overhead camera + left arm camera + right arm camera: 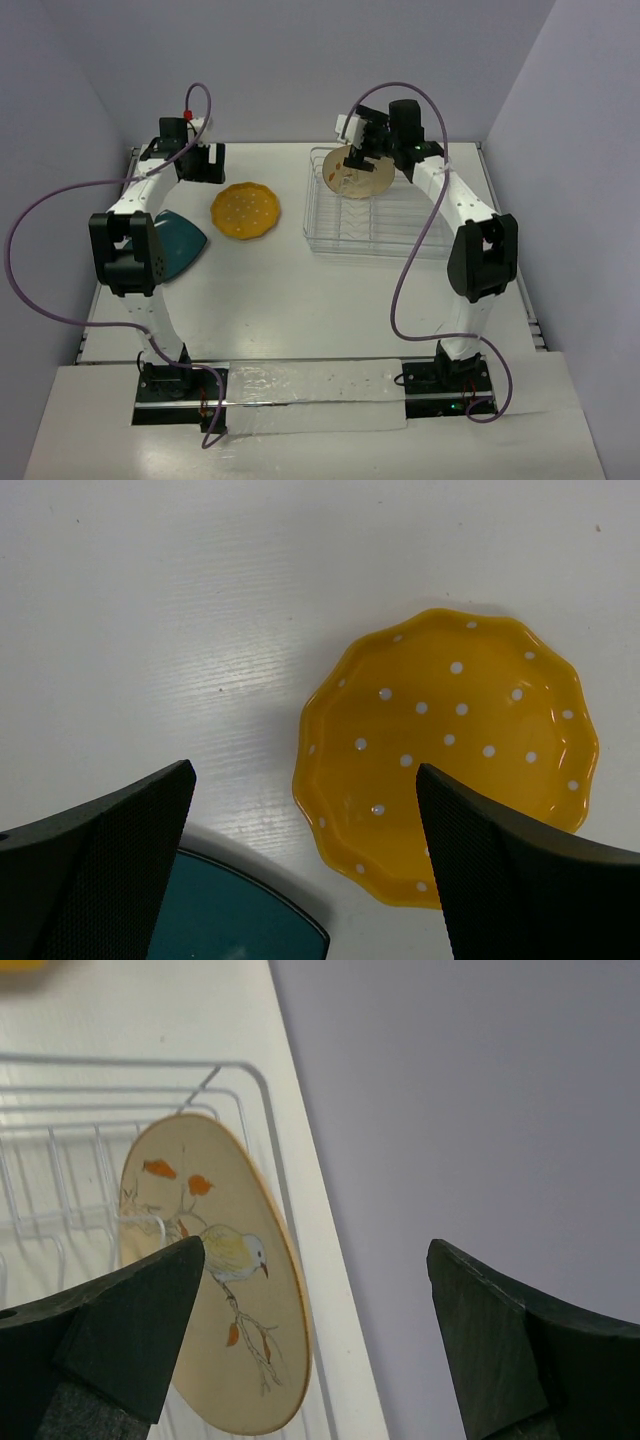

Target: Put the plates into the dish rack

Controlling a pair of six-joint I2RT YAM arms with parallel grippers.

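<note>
top, left-wrist and right-wrist views of a two-arm rig at a white table (300, 300). the dish rack (400, 238), a silver wire frame, sits on the right half of the table. the cream plate (356, 172) with a bird-and-leaf motif stands on edge, tilted, among the wire dividers at the rack's far left end; the right-wrist view shows the same plate (215, 1290) against the rack wires (60, 1150). the right gripper (366, 140) hangs just above this plate with its fingers spread wide (316, 1248), nothing pinched between them; whether one finger touches the plate's rim cannot be told. the yellow scalloped, white-dotted plate (245, 211) lies flat on the table left of the rack, apart from it. the dark teal plate (182, 246) lies flat further left, partly hidden by the left arm. the left gripper (203, 163) is over the table beyond the yellow plate (450, 750), fingers spread and empty (303, 775), the teal plate's (235, 920) edge at the frame bottom.
</note>
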